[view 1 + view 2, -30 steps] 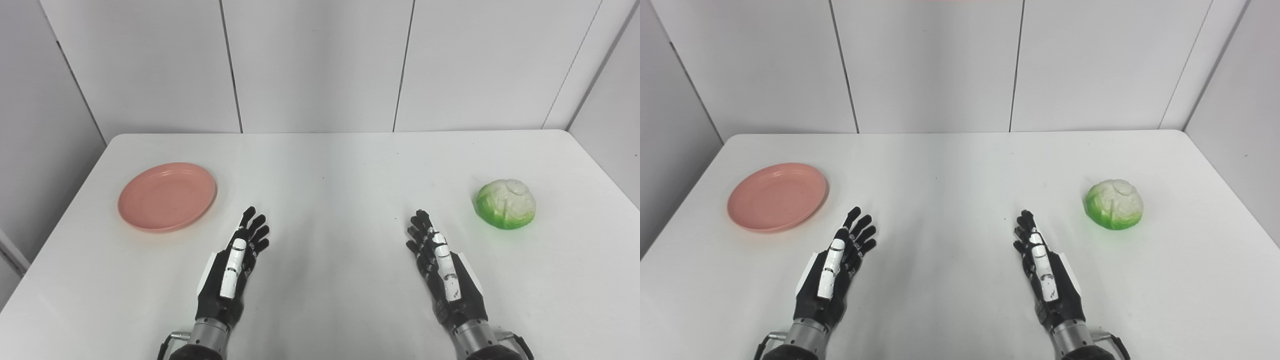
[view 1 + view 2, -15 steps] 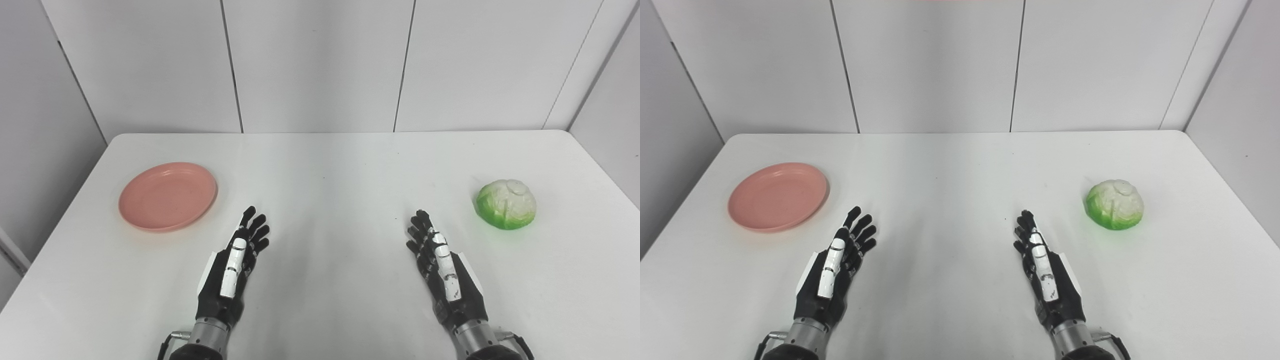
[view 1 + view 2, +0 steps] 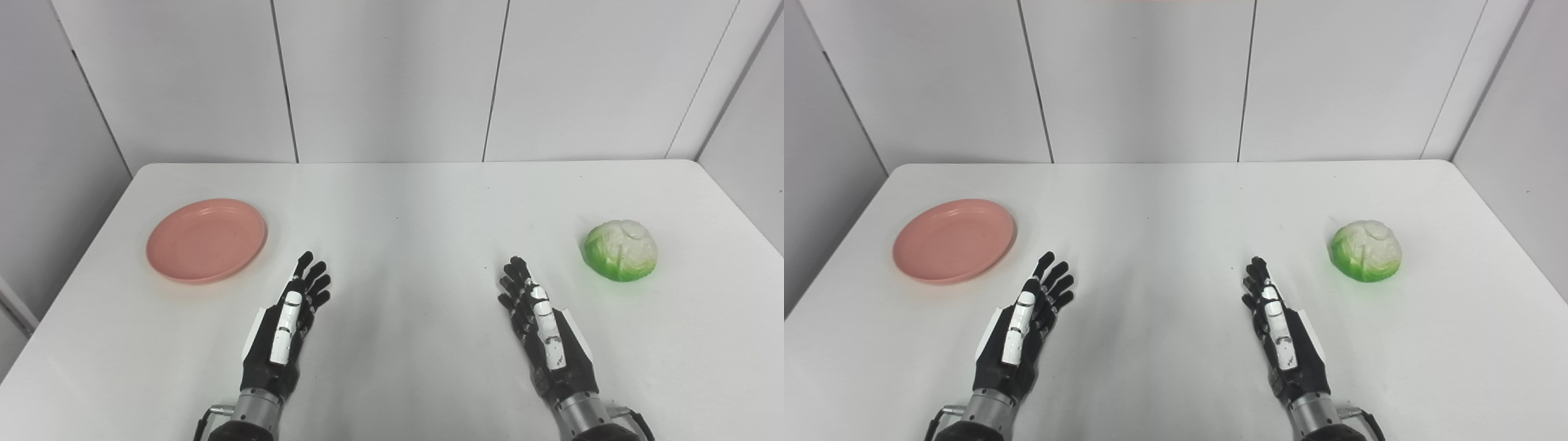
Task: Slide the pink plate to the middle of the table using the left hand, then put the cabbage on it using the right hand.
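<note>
On the left hand (image 3: 286, 327) the fingers (image 3: 312, 283) are stretched out and a little spread, holding nothing, tips aimed toward about 1 o'clock over the white table (image 3: 404, 202). The right hand (image 3: 544, 331) mirrors it: fingers straight, slightly apart, empty, tips leaning toward 11 o'clock. Both sit low near the front edge, palms turned inward, well apart from each other.

What the first move hangs on is the pink plate (image 3: 206, 239). It lies toward 10 o'clock from the left fingertips, near but not touching, out on the left side of the table. It is round, so no long axis to line up with; any part of the rim will do. The left hand is plainly the nearer one. To my eye the hand needs to get round to the plate's far-left rim or press down on it, then draw it toward 3 o'clock into the bare middle.

The plate has nothing in it. The cabbage (image 3: 620, 250) sits on the bare table toward 2 o'clock from the right fingertips, near that hand and far from the plate. Neither step looks begun: plate off to the side, cabbage untouched
</note>
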`<state>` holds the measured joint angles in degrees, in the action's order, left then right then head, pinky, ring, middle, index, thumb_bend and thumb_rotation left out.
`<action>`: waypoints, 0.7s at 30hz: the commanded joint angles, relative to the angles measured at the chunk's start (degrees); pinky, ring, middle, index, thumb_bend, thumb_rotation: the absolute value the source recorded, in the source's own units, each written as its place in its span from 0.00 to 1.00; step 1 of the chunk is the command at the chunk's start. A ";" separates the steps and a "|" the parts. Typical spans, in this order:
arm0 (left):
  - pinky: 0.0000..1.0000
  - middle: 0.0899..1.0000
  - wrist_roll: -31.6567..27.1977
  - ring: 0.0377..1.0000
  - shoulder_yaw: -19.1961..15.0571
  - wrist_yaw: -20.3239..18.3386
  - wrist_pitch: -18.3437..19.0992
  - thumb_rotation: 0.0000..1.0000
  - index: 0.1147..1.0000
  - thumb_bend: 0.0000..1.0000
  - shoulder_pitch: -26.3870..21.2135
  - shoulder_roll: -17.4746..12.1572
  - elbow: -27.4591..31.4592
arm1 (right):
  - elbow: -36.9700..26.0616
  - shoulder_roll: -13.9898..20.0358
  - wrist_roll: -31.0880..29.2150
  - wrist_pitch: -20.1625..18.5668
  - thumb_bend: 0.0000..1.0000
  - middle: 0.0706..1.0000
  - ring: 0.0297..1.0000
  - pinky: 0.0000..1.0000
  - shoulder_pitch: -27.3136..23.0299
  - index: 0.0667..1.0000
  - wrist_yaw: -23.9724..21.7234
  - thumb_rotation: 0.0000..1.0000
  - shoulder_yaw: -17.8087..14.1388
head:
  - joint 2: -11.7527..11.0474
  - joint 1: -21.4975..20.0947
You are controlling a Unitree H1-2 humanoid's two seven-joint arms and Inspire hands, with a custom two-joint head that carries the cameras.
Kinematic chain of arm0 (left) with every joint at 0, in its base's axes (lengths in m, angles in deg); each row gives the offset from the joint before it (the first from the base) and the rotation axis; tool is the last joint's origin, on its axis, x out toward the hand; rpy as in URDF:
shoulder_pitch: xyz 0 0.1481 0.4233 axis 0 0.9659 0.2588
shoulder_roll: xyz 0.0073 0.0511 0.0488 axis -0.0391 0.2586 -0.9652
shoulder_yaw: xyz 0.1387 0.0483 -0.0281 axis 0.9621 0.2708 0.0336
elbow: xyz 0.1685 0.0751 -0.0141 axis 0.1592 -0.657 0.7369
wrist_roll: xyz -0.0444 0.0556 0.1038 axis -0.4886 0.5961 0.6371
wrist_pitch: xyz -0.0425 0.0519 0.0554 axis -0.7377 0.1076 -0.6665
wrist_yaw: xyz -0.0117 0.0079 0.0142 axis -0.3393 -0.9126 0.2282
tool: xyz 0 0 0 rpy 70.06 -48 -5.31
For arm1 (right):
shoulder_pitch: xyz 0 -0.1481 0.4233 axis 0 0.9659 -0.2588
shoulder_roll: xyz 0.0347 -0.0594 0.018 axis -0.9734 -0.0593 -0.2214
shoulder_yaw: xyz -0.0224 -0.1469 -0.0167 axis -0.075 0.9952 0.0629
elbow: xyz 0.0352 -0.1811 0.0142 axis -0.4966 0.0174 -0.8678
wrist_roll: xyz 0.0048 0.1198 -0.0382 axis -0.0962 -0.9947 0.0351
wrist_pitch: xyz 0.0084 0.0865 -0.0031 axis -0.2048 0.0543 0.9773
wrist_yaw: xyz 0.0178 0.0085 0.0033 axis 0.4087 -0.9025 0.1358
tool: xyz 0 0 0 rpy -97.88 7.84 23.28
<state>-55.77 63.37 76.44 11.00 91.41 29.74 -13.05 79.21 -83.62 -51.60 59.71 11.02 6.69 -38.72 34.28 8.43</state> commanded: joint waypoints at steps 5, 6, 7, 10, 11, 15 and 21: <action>0.94 0.95 1.14 0.94 0.61 1.26 -1.11 1.00 0.95 0.50 0.94 1.80 -7.40 | 13.53 4.06 -0.19 4.22 0.33 1.00 1.00 1.00 -6.53 1.00 -0.80 1.00 -3.21 | -2.10 4.73; 0.95 0.95 1.11 0.94 0.66 1.27 -1.25 1.00 0.96 0.50 0.81 1.95 -7.76 | 13.67 4.11 -0.32 4.29 0.33 1.00 1.00 1.00 -6.56 1.00 -0.81 1.00 -3.31 | -2.18 4.92; 0.95 0.95 1.15 0.94 0.76 1.30 -1.51 1.00 0.96 0.49 0.64 2.12 -8.25 | 13.80 4.19 -0.38 4.46 0.32 1.00 1.00 1.00 -6.60 1.00 -0.84 1.00 -3.40 | -2.64 6.05; 0.95 0.96 1.44 0.95 1.02 1.60 -2.05 1.00 0.97 0.49 0.20 2.66 -9.38 | 14.72 4.59 -0.42 5.46 0.32 1.00 1.00 1.00 -6.84 1.00 -1.19 1.00 -3.45 | -3.64 7.87; 0.95 0.96 1.55 0.95 1.08 1.73 -2.07 1.00 0.97 0.49 0.07 2.86 -9.69 | 15.26 4.74 -0.65 5.90 0.32 1.00 1.00 1.00 -6.97 1.00 -1.54 1.00 -3.51 | -4.04 8.45; 0.96 0.96 1.99 0.95 1.42 2.11 -2.59 1.00 0.97 0.50 -0.48 3.29 -11.48 | 16.54 4.96 -1.30 6.57 0.31 1.00 1.00 1.00 -7.29 1.00 -1.85 1.00 -3.93 | -5.62 10.70; 0.96 0.96 1.90 0.95 1.45 2.17 -4.03 1.00 0.97 0.51 -1.06 3.65 -13.84 | 18.14 5.31 -1.84 8.11 0.31 1.00 1.00 1.00 -7.56 1.00 -2.68 1.00 -3.95 | -6.98 11.61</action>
<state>-54.61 63.62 78.10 6.85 90.27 30.69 -15.20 80.23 -83.02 -52.91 65.34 11.71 4.39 -38.71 27.25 20.04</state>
